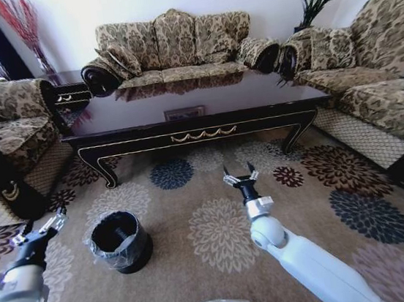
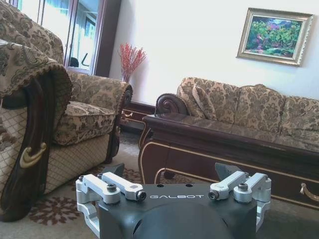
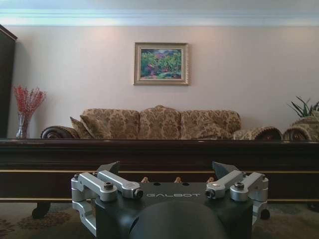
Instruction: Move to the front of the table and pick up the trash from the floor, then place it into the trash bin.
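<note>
So the robot's parked facing the table (image 1: 197, 111), whose long axis runs left-right across the far side of the floor (image 1: 219, 230). The right gripper (image 1: 239, 170) hangs over the carpet just short of the table's front apron, fingers spread wide and pointing toward the table. The left gripper (image 1: 47, 225) is low on the near left, fingers spread too.

The trash bin (image 1: 138, 258) stands upright, mouth up, just right of the left gripper and well left of the right one, so I'd say the left arm is the closer one for any drop.

Honestly I can't tell where the trash is. There's nothing on the carpet I can make out as litter, so its direction and long axis are anyone's guess.
</note>
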